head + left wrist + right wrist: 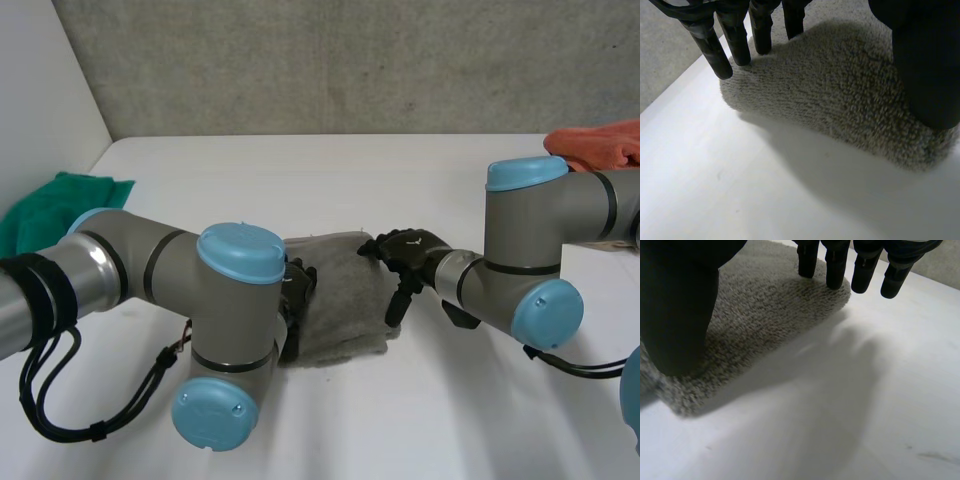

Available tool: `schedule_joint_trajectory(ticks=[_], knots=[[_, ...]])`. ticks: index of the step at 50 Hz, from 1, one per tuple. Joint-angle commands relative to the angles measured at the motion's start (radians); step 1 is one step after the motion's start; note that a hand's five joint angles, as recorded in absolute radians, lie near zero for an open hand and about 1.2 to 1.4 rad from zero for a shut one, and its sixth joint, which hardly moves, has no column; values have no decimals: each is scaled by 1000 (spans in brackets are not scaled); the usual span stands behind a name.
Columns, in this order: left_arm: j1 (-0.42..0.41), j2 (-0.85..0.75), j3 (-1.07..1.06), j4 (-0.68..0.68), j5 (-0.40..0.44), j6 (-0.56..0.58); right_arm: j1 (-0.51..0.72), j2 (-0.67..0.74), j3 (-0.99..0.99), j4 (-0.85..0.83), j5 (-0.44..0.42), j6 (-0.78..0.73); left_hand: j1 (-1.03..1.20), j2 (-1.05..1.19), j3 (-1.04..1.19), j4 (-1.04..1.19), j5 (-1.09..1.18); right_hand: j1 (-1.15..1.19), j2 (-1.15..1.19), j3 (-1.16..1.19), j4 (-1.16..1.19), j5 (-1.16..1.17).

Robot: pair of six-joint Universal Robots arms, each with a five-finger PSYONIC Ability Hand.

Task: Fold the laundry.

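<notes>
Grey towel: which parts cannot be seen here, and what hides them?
Head view: the left arm covers the grey towel's side and most of the left hand.
Wrist views: the thumbs of the left hand and of the right hand hide the towel under them.
Layer count: cannot tell.

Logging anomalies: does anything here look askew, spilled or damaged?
Nothing stands out. The grey towel lies folded in the middle; a green cloth and an orange cloth sit crumpled near the table edges.

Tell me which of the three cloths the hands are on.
The grey towel mid-table, with the left hand and right hand at its opposite edges. The green cloth and orange cloth lie off to the sides, untouched.
</notes>
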Motion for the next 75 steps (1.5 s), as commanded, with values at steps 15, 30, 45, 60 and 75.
schedule_joint_trajectory(ticks=[15, 30, 45, 60, 75], knots=[[7, 291, -55, 141, 138, 36, 48, -467, 472, -430, 60, -106, 5, -34, -37, -36, -39, -40, -34, -34, -35, -42], [106, 405, -143, 131, 442, -118, 255, -366, 775, -756, 89, -184, 28, -11, -14, -12, -16, -40, -34, -34, -35, -42], [106, 393, -156, 131, 442, -125, 249, -155, 632, -862, 146, -353, 22, -17, -20, -18, -22, 240, 246, 247, 246, 238], [106, 393, -161, 131, 441, -126, 247, -103, 529, -852, 143, -342, 25, -14, -17, -15, -19, 240, 246, 247, 246, 238], [108, 400, -172, 133, 439, -126, 247, -28, 413, -836, 127, -339, 25, -14, -17, -15, -19, 648, 654, 654, 653, 646]])
